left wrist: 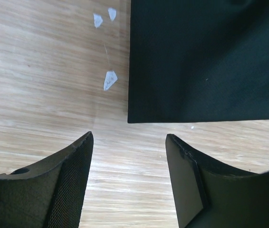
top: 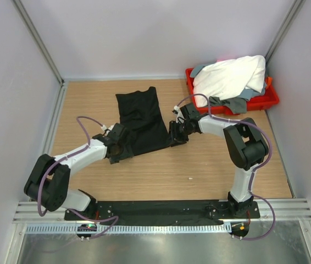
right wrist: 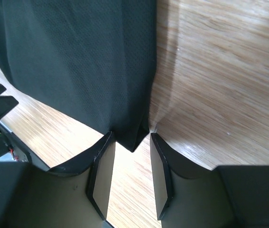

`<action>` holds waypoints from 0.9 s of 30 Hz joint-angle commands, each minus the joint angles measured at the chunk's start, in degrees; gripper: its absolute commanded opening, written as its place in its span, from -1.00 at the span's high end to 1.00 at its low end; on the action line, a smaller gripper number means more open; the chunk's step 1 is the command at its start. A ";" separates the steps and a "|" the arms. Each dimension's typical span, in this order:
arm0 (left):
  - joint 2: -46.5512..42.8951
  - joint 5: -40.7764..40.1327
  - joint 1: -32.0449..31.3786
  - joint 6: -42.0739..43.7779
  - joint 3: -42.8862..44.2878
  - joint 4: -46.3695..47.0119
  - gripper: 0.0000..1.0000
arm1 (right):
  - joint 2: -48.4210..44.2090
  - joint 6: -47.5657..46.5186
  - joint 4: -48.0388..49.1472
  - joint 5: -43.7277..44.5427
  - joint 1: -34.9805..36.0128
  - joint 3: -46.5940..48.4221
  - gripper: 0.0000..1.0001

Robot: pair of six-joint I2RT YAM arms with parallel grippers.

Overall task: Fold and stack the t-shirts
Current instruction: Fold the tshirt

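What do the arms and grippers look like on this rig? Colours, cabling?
Left arm and right arm: white link shells, black joints, a lilac cable looping along each. Left gripper and right gripper: black, curved fingers, one with a mesh-textured face. Black base plate.

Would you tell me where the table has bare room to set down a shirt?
Widest: the near middle, bordered by the black t-shirt, both arms and their bases. Also the far-left strip between that shirt and the wall. Crowded: the shirt's near corners, at the left gripper and right gripper, and the red tray under the white t-shirt.
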 commanded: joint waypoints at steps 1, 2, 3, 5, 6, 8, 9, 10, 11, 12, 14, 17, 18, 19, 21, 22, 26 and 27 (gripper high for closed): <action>-1.63 -3.70 -0.04 -0.22 -0.13 2.62 -0.27 | 2.03 -0.11 1.19 0.90 0.52 0.35 0.17; -1.28 -3.79 -0.04 -0.13 -0.13 3.05 -0.26 | 2.12 -0.11 1.19 0.81 0.52 0.44 0.17; -0.93 -3.97 -0.04 -0.13 -0.22 4.02 -0.26 | 2.65 -0.11 1.27 0.81 0.52 0.53 0.18; 0.39 -3.97 -0.04 0.14 -0.39 5.42 -0.22 | 3.00 -0.20 1.45 0.63 0.52 0.62 0.24; 1.18 -4.06 -0.04 0.40 -0.31 6.56 -0.15 | 3.35 -0.37 1.45 0.63 0.52 0.71 0.26; 3.46 -4.23 -0.04 0.66 -0.13 7.19 -0.07 | 3.79 -0.37 1.54 0.54 0.52 0.71 0.30; 4.17 -4.32 -0.04 0.66 0.13 7.80 0.02 | 3.97 -0.46 1.80 0.37 0.44 0.79 0.35; 5.48 -4.23 -0.04 0.66 0.04 8.15 0.09 | 4.32 -0.46 1.72 0.45 0.52 0.71 0.38; 5.93 -3.80 -0.04 0.75 -0.39 9.29 0.15 | 4.50 -0.55 1.80 0.19 0.52 0.71 0.45; 6.28 -3.45 -0.13 0.67 -0.66 9.91 0.20 | 4.76 -0.55 1.89 0.28 0.61 0.62 0.47; 7.07 -3.18 -0.13 0.58 -1.10 10.88 0.37 | 5.20 -0.81 1.98 0.11 0.61 0.53 0.56; 7.08 -2.83 -0.13 0.49 -1.89 12.28 0.59 | 5.73 -1.07 2.24 -0.24 0.44 0.18 0.73; 6.99 -2.91 -0.13 0.49 -1.98 12.37 0.73 | 5.81 -1.16 2.33 -0.33 0.61 0.01 0.78; 6.73 -3.00 -0.21 0.58 -1.98 12.29 0.83 | 5.90 -1.16 2.16 -0.34 0.61 -0.08 0.83; 5.68 -3.18 -0.39 0.58 -2.15 12.03 1.00 | 5.47 -1.08 2.42 -0.51 0.61 -0.78 0.96; 4.97 -2.92 -0.56 0.58 -2.07 11.76 1.00 | 5.03 -0.99 2.59 -0.51 0.61 -1.14 0.97; 1.55 -3.88 -3.37 -0.56 -1.89 6.86 1.00 | 0.04 0.50 3.30 -0.42 1.22 -4.21 0.97; -0.11 -4.14 -3.99 -1.00 -1.80 5.53 0.99 | -1.03 0.85 3.73 -0.08 1.84 -6.04 0.97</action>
